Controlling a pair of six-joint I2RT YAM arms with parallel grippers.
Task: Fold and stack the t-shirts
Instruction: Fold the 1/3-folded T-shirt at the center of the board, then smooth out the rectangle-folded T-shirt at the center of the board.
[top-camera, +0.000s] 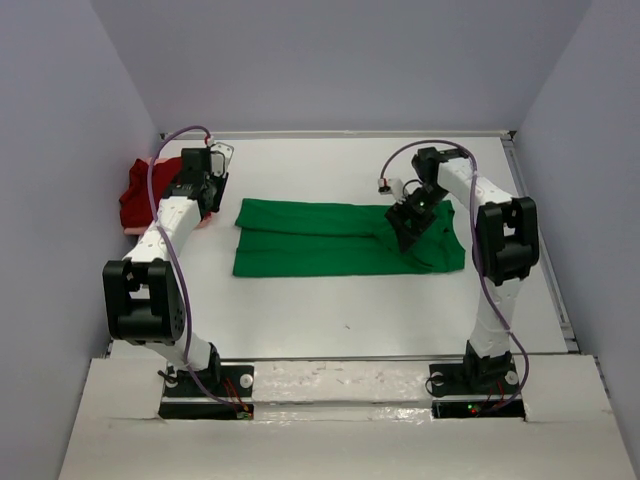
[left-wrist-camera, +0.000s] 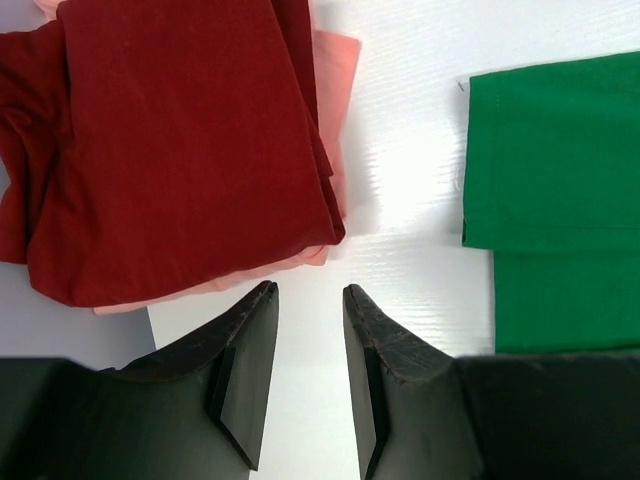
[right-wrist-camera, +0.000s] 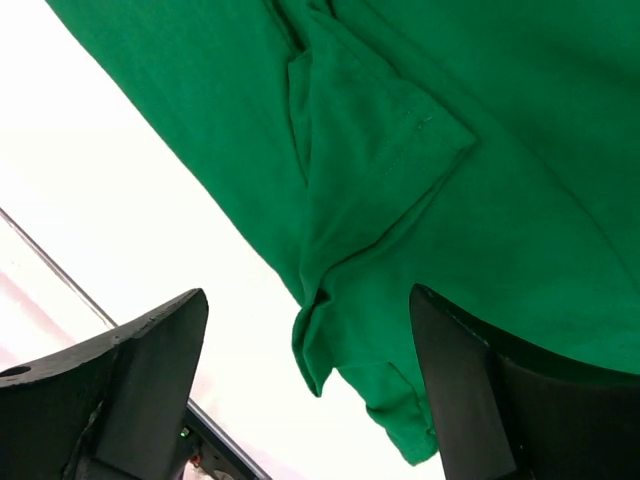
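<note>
Top external: high, behind the arm bases, facing forward and down over the whole white table (top-camera: 300, 310); far off.

Left wrist: close, looking down past the left gripper (left-wrist-camera: 310, 292) onto the folded dark red cloth t-shirt (left-wrist-camera: 170, 140) lying on the pale pink cloth t-shirt (left-wrist-camera: 335, 70).

Right wrist: closest, past the right gripper (right-wrist-camera: 308, 293), over the bright green cloth t-shirt (right-wrist-camera: 520, 200).

All three views share the green t-shirt.

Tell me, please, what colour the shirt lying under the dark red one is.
Pale pink shirt, clearest in the left wrist view.
</note>
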